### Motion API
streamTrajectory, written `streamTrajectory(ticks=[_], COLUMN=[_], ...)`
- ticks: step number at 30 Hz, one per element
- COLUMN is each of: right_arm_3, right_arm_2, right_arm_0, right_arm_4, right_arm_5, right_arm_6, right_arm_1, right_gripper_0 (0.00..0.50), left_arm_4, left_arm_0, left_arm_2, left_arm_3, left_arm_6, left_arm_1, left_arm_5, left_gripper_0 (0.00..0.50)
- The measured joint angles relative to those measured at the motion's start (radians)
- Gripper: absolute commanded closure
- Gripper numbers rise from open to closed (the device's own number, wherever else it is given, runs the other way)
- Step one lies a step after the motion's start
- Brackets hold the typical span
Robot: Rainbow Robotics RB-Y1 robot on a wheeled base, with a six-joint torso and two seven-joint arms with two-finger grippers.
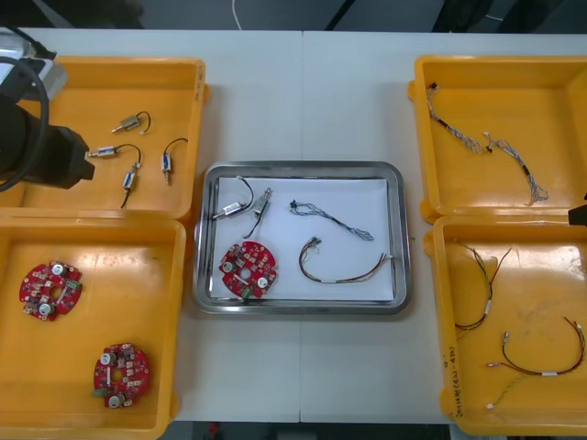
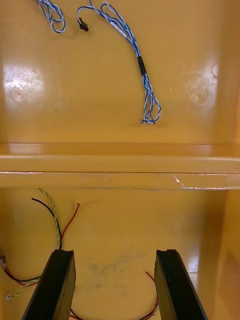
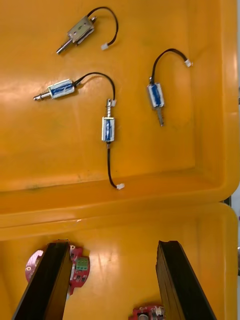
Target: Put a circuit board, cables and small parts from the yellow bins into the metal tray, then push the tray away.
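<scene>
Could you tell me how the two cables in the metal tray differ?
The twisted blue and white cable runs in a nearly straight diagonal; the red and yellow cable bends into an open loop, nearer the robot. Both lie loose on the white inside of the metal tray.

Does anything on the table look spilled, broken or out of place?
Nothing stands out. Circuit board, two cables and small metal parts lie inside the metal tray; everything else sits in the yellow bins. Left gripper and right gripper hover open above bins.

The bins [image 1: 92, 92] are yellow, circuit boards [image 1: 248, 269] red, tray [image 1: 367, 202] white inside.
</scene>
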Motion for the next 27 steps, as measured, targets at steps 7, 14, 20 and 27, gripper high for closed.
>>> streamTrajectory(ticks=[7,14,20,27], right_arm_3=[0.000,-0.001,-0.001,-0.001], right_arm_2=[0.000,0.017,0.057,0.152], right_arm_0=[0.000,-0.003,-0.021,-0.063], right_arm_4=[-0.010,-0.010,-0.016,-0.023], right_arm_5=[0.000,0.000,0.000,0.000], right_arm_6=[0.000,-0.002,-0.019,-0.025], right_arm_1=[0.000,0.000,-0.001,-0.002], right_gripper_0=[0.042,0.041,0.020,0.000], left_arm_4=[0.049,0.082,0.136,0.164], left_arm_0=[0.080,0.171,0.228,0.261], left_arm_2=[0.090,0.164,0.229,0.237], left_arm_3=[-0.007,-0.046,-0.053,-0.069], left_arm_6=[0.000,0.002,0.038,0.087], left_arm_1=[0.036,0.070,0.084,0.086], left_arm_5=[0.000,0.000,0.000,0.000], left_gripper_0=[0.000,0.000,0.000,0.000])
